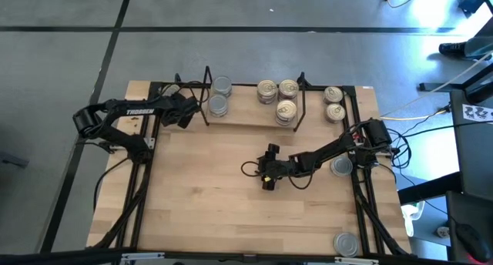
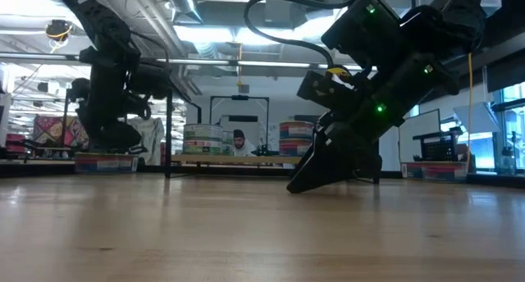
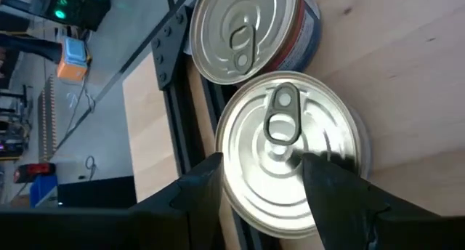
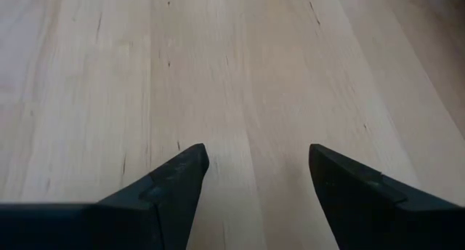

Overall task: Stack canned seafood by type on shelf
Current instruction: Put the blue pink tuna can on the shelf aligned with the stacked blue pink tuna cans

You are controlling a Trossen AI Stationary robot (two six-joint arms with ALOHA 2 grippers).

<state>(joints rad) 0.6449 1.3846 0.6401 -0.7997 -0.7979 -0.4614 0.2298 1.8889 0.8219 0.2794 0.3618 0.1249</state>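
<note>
left gripper point(image 3: 261, 188): I'm hovering it over the left end of the shelf point(image 1: 239, 119), fingers about half open at a silver tin point(image 3: 287, 152) from what I'm seeing

silver tins: two sitting right next to each other at that end point(image 1: 219, 95), the second tin point(image 3: 243, 32) touching the first

gold tins: three are clustering at the shelf's right end point(image 1: 279, 95), two more point(image 1: 333, 102) are sitting on the tabletop point(image 1: 208, 188) just past the rack's side loop

loose silver tins: one by my right arm's base point(image 1: 341, 166), one at the near right corner point(image 1: 346, 244)

right gripper point(image 4: 254, 174): I'm holding it low over bare wood mid-table, fingers apart, gripping nothing
</note>
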